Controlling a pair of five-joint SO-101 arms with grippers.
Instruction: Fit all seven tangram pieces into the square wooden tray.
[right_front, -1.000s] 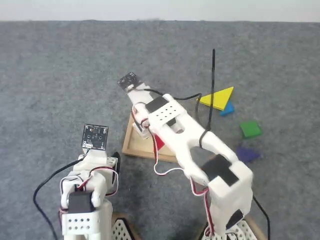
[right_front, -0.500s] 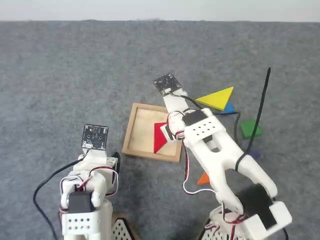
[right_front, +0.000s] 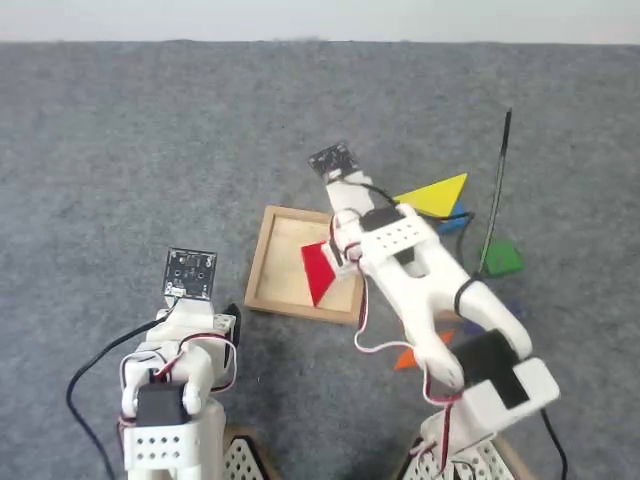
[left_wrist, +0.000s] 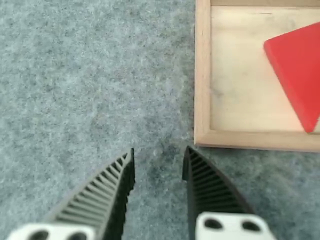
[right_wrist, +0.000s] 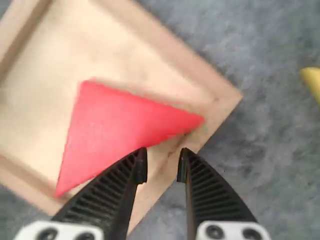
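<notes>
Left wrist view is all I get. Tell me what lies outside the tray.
Observer: A yellow triangle lies right of the tray, clear of it.
Operator: List the rest.
Observer: A green square and an orange piece lie on that side too.
Operator: Report the right jaws.
Observer: They stand apart, empty, over the tray's rim by the red triangle's tip.

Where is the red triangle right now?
In the high view, the red triangle lies in the tray's right half, beside the right end effector.
</notes>
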